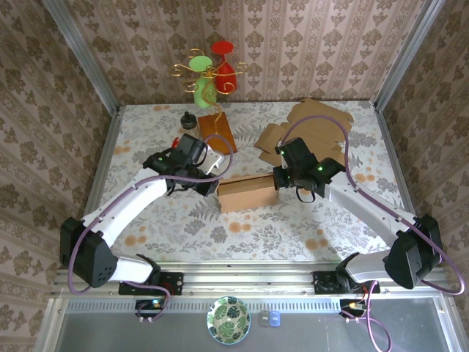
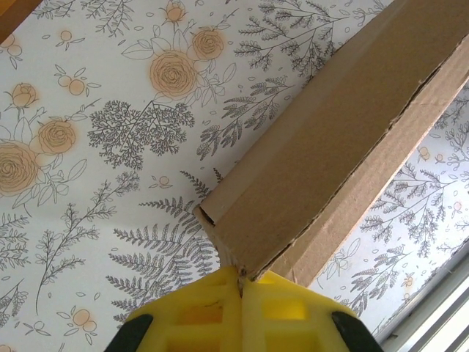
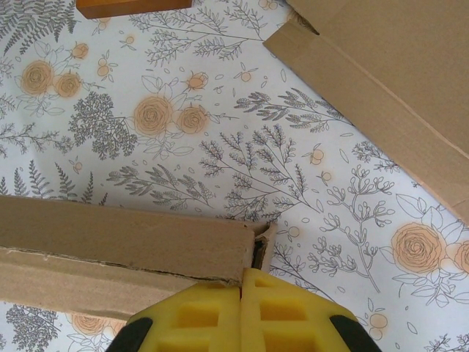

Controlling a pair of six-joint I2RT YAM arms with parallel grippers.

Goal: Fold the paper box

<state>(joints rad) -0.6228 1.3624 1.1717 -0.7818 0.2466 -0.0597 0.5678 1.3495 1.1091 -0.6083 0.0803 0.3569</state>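
Two wrist views: left gripper (image 2: 240, 282), right gripper (image 3: 240, 277) each pinch paper box (image 1: 247, 193) end corner; overhead shows whole box between.

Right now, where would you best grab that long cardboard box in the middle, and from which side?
By a thin edge at either short end, coming in along its length. The cardboard box lies lengthwise between the arms; its body looks too broad to span, but the end edges are thin. The left pincer and right pincer are each shut on one end corner.
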